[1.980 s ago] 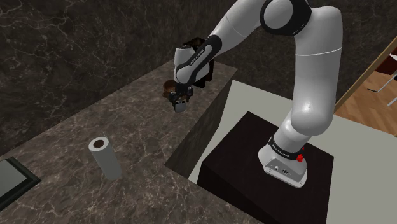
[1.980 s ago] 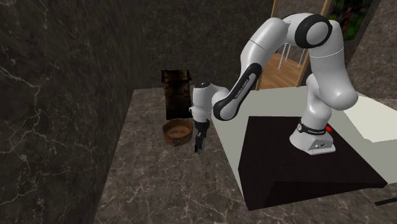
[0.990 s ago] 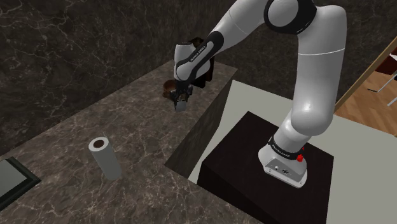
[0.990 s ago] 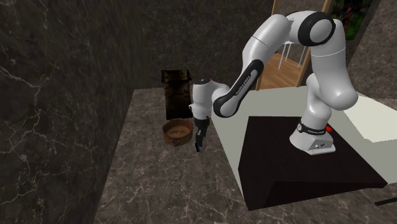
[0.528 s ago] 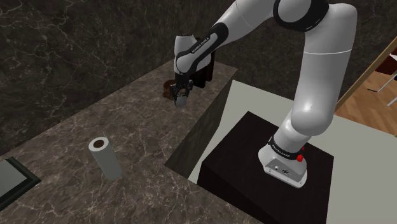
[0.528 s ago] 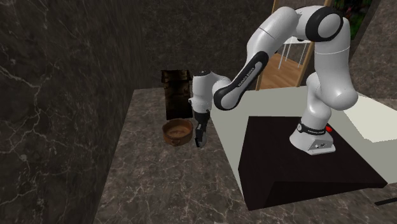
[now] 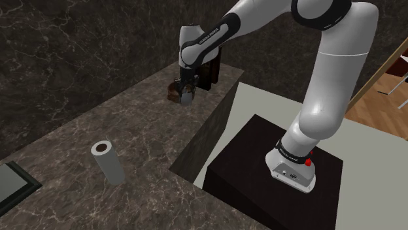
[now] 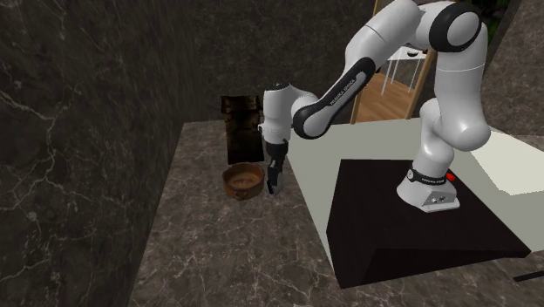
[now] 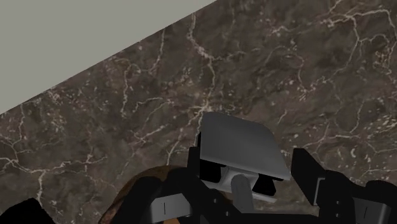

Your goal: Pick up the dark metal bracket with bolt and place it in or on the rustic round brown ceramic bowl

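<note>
One black gripper (image 8: 274, 185) clamped on angular grey bracket (image 9: 238, 149), round brown bowl (image 8: 244, 179), veined marble counter (image 7: 131, 124)

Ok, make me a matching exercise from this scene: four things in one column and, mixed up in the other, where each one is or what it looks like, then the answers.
Things:
1. grey bracket
2. bowl
3. pale roll
4. stand

Descriptions:
A. black box that the arm stands on
B. brown, resting on the marble counter
C. clasped between the fingers, above the counter
D. standing upright on the counter, away from the arm

Pairs: 1-C, 2-B, 3-D, 4-A.
</note>
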You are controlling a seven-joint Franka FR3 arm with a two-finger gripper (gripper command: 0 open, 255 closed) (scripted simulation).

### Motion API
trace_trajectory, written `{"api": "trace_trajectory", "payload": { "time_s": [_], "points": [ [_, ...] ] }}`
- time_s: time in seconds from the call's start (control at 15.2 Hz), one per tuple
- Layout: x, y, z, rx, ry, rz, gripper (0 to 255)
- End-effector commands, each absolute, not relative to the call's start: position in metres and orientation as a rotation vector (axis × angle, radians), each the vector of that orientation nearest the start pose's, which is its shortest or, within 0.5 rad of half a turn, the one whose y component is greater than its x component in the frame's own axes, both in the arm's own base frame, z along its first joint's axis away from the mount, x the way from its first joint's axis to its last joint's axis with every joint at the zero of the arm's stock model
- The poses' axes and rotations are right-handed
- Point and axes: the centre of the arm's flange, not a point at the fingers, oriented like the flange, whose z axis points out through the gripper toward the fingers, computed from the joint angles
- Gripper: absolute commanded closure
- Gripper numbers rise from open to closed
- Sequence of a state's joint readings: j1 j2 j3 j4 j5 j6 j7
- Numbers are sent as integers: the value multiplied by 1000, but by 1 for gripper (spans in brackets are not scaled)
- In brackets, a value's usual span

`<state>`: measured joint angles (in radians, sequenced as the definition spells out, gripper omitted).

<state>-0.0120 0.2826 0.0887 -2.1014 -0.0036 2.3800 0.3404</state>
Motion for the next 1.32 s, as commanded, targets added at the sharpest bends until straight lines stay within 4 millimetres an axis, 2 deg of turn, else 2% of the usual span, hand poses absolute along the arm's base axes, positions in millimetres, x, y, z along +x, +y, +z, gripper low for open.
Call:
{"api": "trace_trajectory", "payload": {
  "time_s": [0.0,0.59,1.25],
  "points": [
    [576,44,295,-3093,412,12,255],
    [576,44,340,-3093,411,12,255],
    [677,-40,356,-3093,412,12,255]
  ]
}}
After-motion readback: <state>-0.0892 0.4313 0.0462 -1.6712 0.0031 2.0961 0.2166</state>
